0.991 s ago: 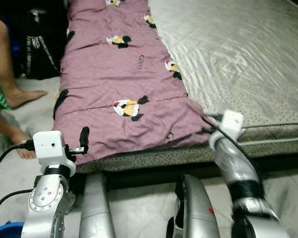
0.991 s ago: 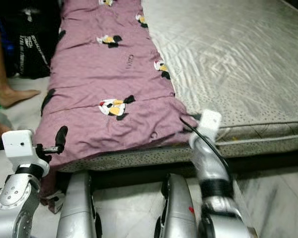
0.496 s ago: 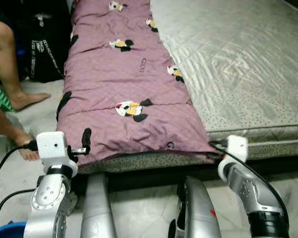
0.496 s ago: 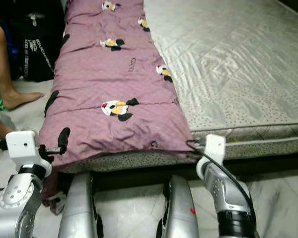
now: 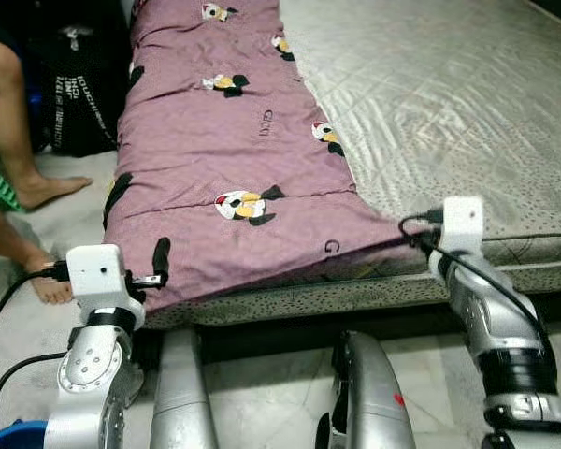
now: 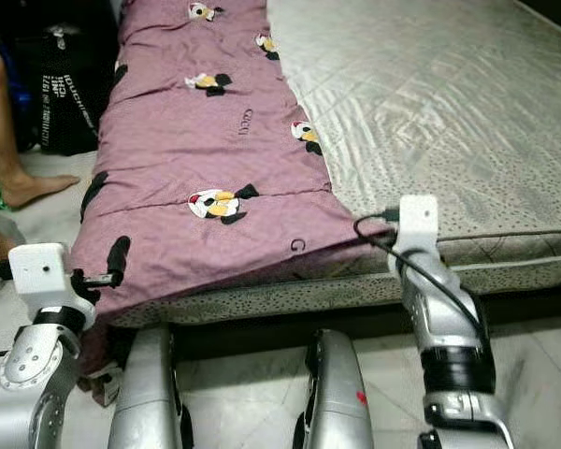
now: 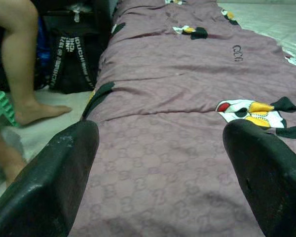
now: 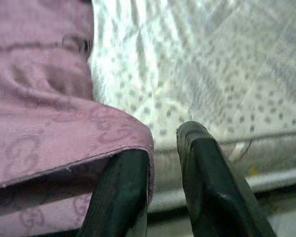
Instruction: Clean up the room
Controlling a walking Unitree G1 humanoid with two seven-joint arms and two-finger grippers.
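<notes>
Nearest the camera, the robot's two silver legs (image 5: 182, 393) are seen standing on the pale floor (image 5: 271, 398) at the foot of a low mattress (image 5: 467, 122). The left gripper (image 7: 158, 163) is held just above the near left corner of the purple blanket (image 5: 234, 168), its fingers spread wide with nothing between them, presumably so that this corner can be taken next. The right gripper (image 8: 160, 182) is placed at the blanket's near right corner, at the mattress edge; one finger is tucked under the cloth and the other lies beside the hem, so the corner appears to be draped over one finger, not pinched, though the actual contact is covered by the fold and cannot be confirmed. The blanket is spread lengthwise along the left side of the mattress, probably to be straightened or folded as part of tidying. Further off, a person's bare legs (image 5: 19, 122) and a black bag (image 5: 79, 94) are seen beside the bed, both cut off by the frame, and the far end of the blanket runs out of view
</notes>
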